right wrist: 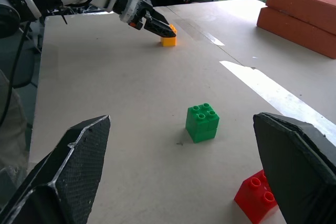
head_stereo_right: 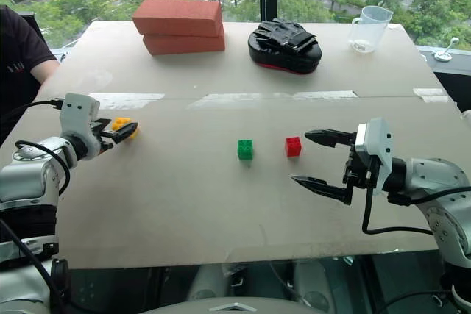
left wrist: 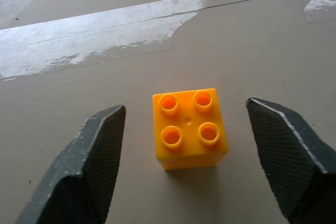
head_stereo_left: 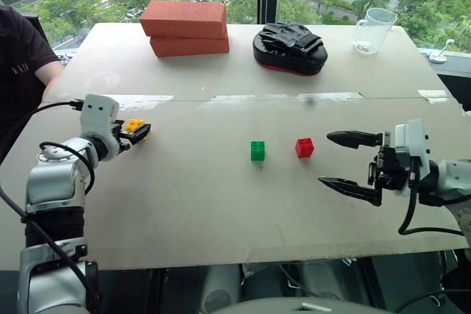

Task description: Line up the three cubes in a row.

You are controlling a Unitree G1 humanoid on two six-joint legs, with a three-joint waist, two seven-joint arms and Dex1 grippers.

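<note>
The small yellow studded plastic cube (left wrist: 190, 128) sits on the table at far left, squarely between the left gripper (head_stereo_left: 140, 131)'s parted, untouching fingers, at nine o'clock from the green cube (head_stereo_left: 257, 150); right gripper (head_stereo_left: 352, 162) gapes wide.

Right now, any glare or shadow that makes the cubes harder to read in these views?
Left eye view: daylight from the windows, pale sheen on the tape strip, cubes clear. Left wrist view: bright glare on that tape; yellow cube sharp, soft shadow in front of it. Right wrist view: green cube and red cube clear.
</note>
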